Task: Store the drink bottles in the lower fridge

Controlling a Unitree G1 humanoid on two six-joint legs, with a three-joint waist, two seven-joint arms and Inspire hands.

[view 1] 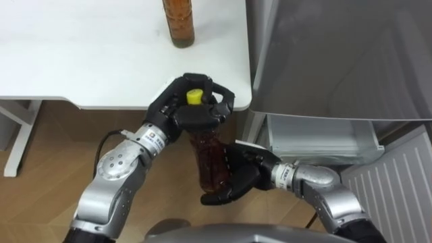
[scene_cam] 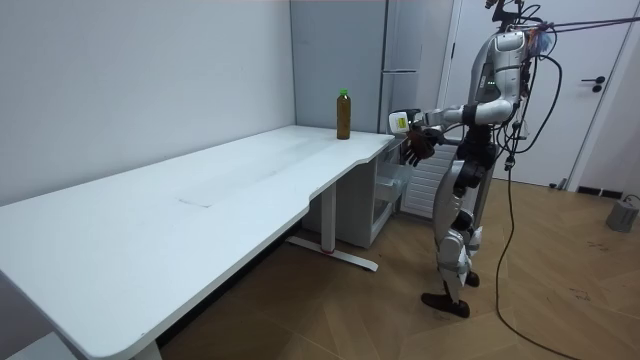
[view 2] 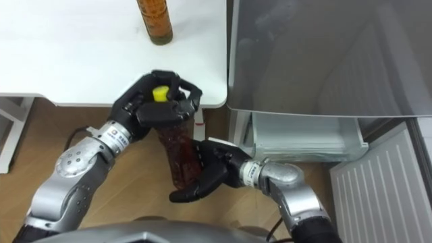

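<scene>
White table (view 1: pixel 81 54), wooden floor (scene_cam: pixel 560 300), pale grey wall (scene_cam: pixel 120 80), white door (scene_cam: pixel 600 130)

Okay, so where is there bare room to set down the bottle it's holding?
The white table is bare left of the standing bottle. The open lower fridge drawer looks bare too. Crowded: off the table corner, where the left hand and right hand clasp the held bottle.
</scene>
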